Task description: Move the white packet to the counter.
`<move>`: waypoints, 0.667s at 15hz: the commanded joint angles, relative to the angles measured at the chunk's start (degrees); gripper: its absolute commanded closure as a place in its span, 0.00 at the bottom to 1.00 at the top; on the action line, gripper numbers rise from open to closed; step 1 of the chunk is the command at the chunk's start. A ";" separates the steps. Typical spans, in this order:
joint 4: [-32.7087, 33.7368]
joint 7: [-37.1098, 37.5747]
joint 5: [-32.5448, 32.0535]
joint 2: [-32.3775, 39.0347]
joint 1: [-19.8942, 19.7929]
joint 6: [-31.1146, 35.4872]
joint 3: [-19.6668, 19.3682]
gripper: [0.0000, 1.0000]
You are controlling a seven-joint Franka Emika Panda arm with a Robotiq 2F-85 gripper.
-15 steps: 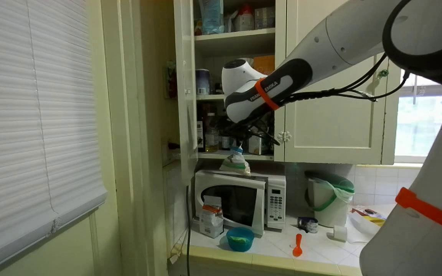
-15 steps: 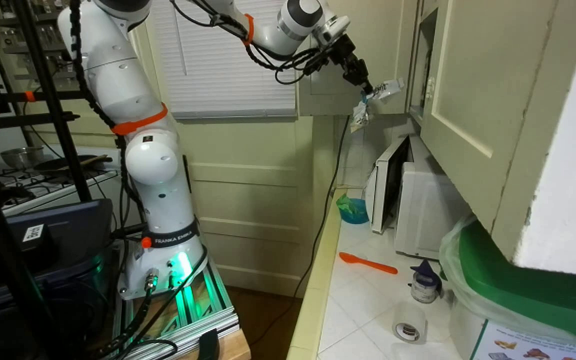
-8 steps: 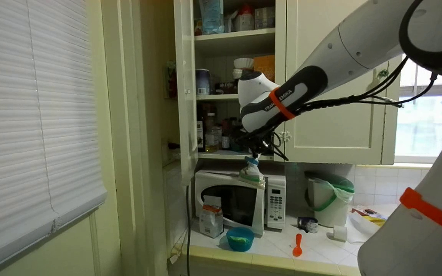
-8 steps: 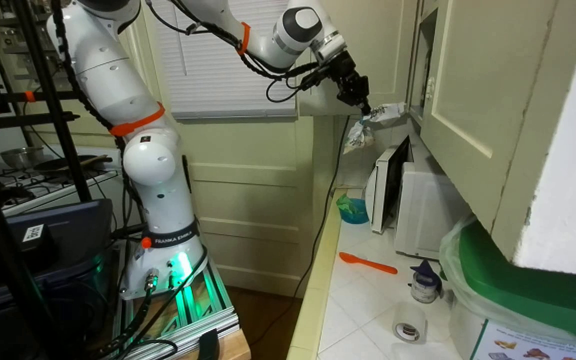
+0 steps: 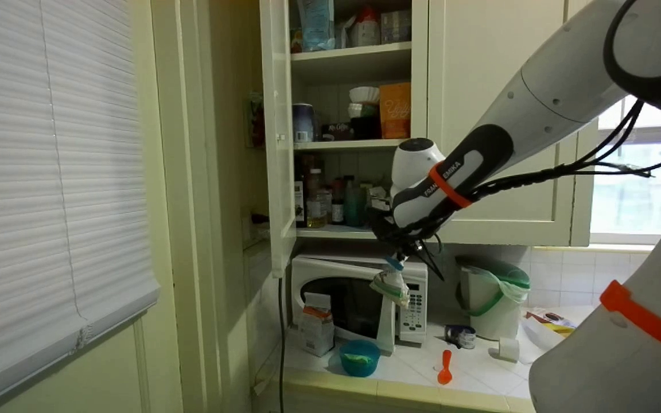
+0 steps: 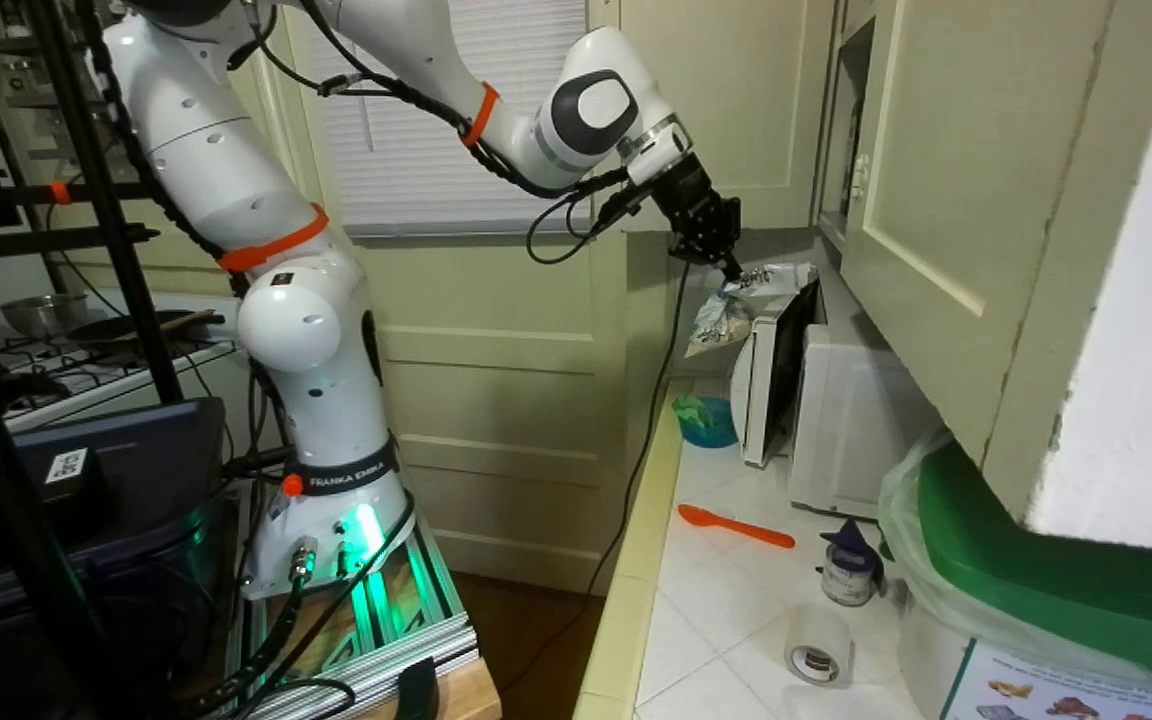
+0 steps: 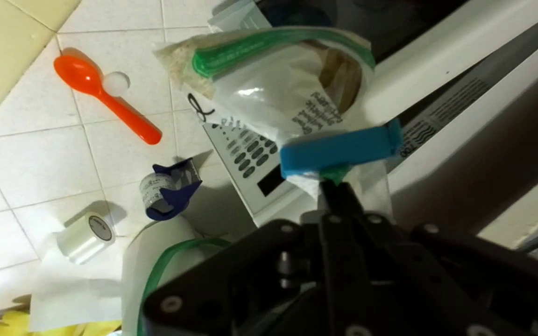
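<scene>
The white packet (image 5: 391, 285) is a soft whitish pouch with a green seal strip and a blue clip near its top. It hangs in the air in front of the microwave, above the counter (image 5: 411, 367). It also shows in an exterior view (image 6: 721, 320) and in the wrist view (image 7: 269, 88). My gripper (image 7: 336, 186) is shut on the packet's top, just beyond the blue clip. In both exterior views the gripper (image 5: 401, 253) (image 6: 732, 268) points down with the packet below its fingertips. The white tiled counter also shows in an exterior view (image 6: 696, 600) and the wrist view (image 7: 31, 168).
The microwave (image 5: 416, 321) has its door ajar. A white-and-orange bag (image 5: 316, 330) and a teal bowl (image 5: 359, 358) stand before it. An orange spoon (image 7: 119, 109), a jar (image 7: 157, 189), a tape roll (image 7: 84, 238) and a green-lidded bin (image 5: 486, 310) are on the counter. An open cupboard (image 5: 353, 146) is above.
The arm has lowered and moved right in an exterior view, carrying the packet from below the lowest cupboard shelf down to in front of the microwave. The packet stays gripped.
</scene>
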 commanded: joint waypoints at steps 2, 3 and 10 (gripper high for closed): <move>-9.63 3.51 4.95 -5.76 -4.79 5.92 0.54 1.00; -10.66 3.90 6.88 -6.24 -5.43 5.39 0.43 1.00; -13.51 2.23 8.37 -5.91 -13.73 9.33 -0.10 1.00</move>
